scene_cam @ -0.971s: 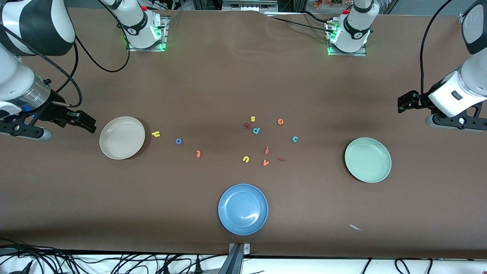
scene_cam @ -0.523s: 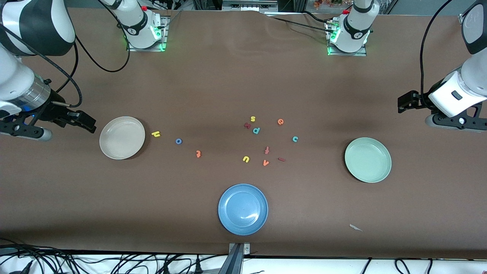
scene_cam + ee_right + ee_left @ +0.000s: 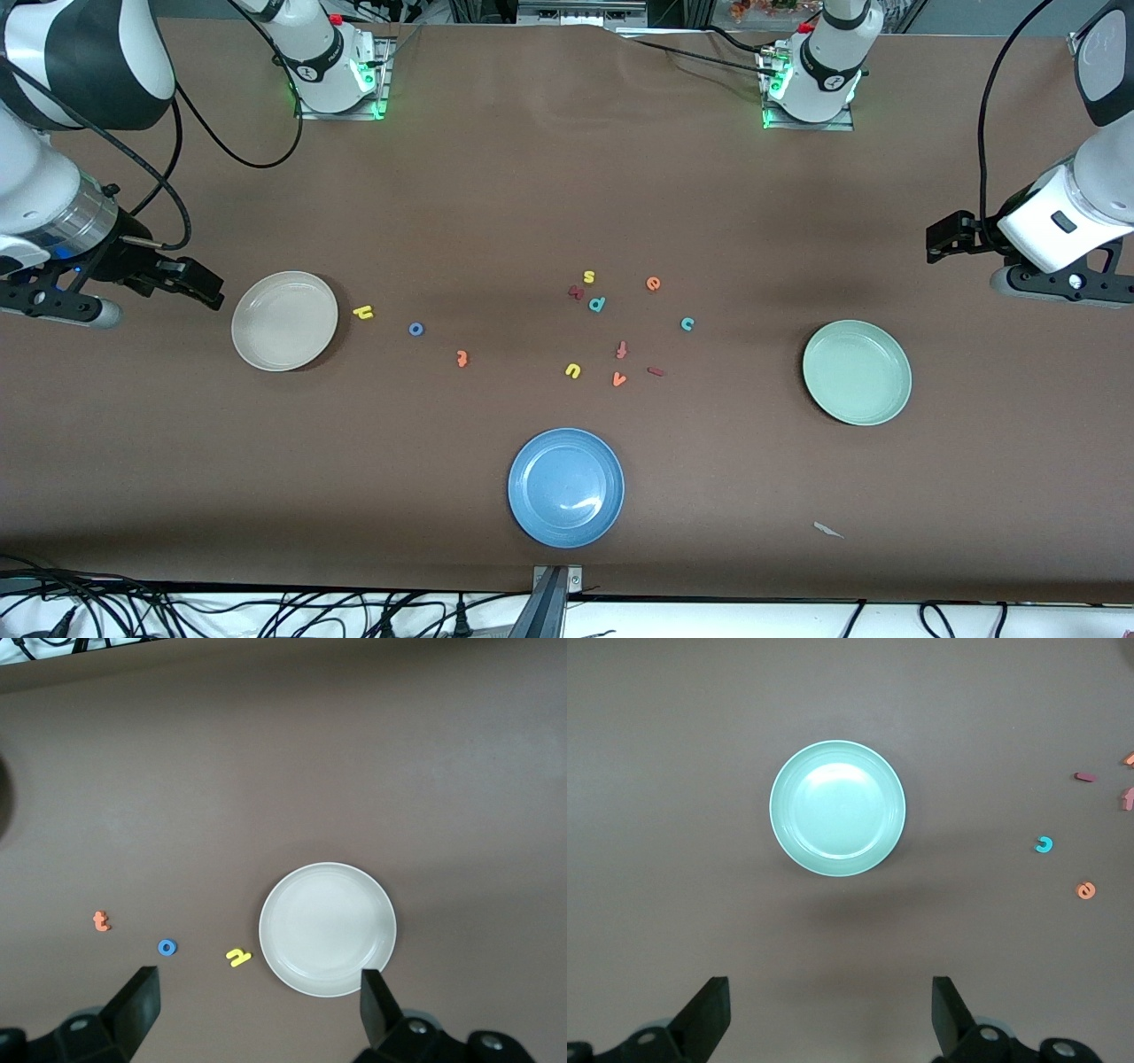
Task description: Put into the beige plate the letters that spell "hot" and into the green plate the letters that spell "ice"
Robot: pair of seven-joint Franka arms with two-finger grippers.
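Blue glazed round plate [image 3: 566,487] is sitting nearest the front camera, empty, not part of the task. Farther back, the pale mint-green shallow plate [image 3: 857,372] is lying toward the left arm's end of the brown worktop [image 3: 532,204], the cream-beige shallow plate [image 3: 284,321] toward the right arm's end; both are empty.

Between them the tiny foam letters are lying flat and apart: dark red bar i [image 3: 656,371], orange hooked t [image 3: 462,358], blue ring o [image 3: 416,329], teal c [image 3: 687,323], yellow h [image 3: 363,312] just beside the beige plate, orange e [image 3: 653,283] farthest back. Nothing sorted yet.

Left end effector [image 3: 828,1014] is hovering beside the green plate, fingers spread wide, holding nothing. Right end effector [image 3: 257,1014] is waiting beside the beige plate, likewise spread and empty.

Judgement: letters are looking light, soft and thin; they are likely needing a low pinch across the edges, the o across its ring. Squashing or flicking is the risk.
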